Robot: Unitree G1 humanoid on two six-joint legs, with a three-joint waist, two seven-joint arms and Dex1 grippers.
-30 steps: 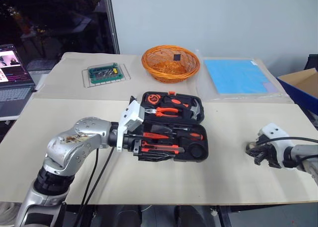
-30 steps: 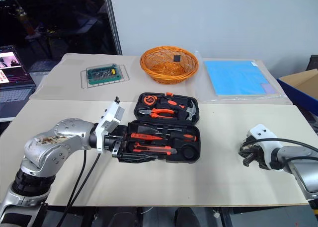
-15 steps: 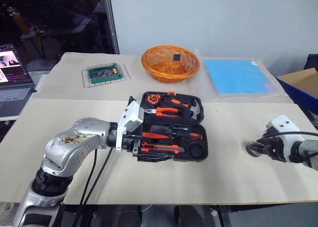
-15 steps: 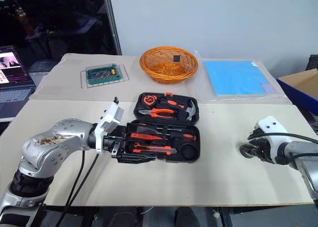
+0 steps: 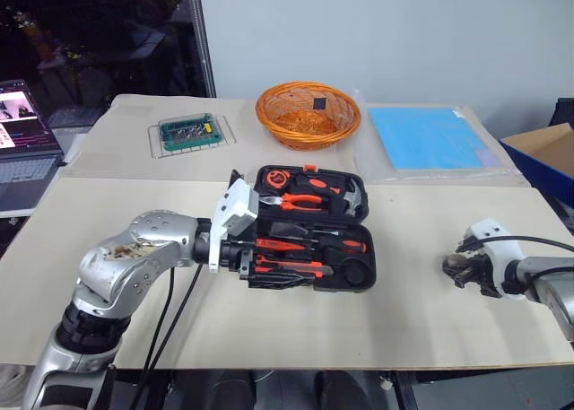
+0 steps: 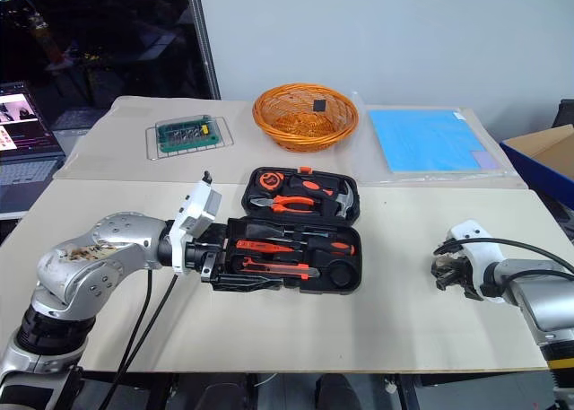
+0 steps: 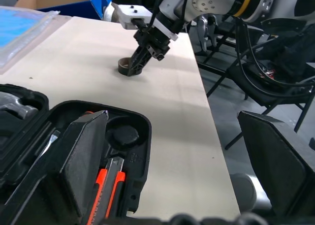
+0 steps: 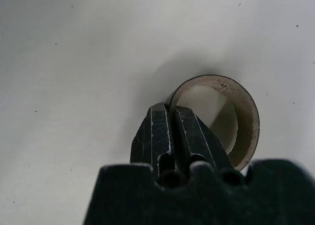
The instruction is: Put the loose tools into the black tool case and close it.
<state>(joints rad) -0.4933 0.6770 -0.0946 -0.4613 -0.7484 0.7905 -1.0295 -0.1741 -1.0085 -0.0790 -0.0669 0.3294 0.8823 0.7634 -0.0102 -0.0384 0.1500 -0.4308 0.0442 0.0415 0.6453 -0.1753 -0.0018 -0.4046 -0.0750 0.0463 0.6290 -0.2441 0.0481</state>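
The black tool case (image 5: 366, 283) lies open mid-table. Its near half holds orange-and-black screwdrivers (image 5: 300, 231) and the utility knife (image 5: 289, 268), beside a bare round recess (image 5: 357, 271). Pliers (image 5: 301, 202) and a hammer (image 5: 352, 195) sit in the lid. My left gripper (image 5: 247, 262) is open at the case's left end, one finger (image 7: 81, 158) over the tray and the other (image 7: 275, 166) off its front edge. At the table's right, the small grey tape roll (image 5: 453, 266) lies flat. My right gripper (image 5: 466, 271) points down at it, shut on its wall (image 8: 236, 121).
At the back stand an orange wicker basket (image 5: 308, 114), a green board on a wire rack (image 5: 190, 132) and a blue sheet (image 5: 426, 136). A laptop (image 5: 22, 150) is at far left and a cardboard box (image 5: 547, 150) at far right. The roll lies near the table's right edge.
My right gripper has shifted slightly beside the roll and is shut on its wall. The left arm and the case have stayed still.
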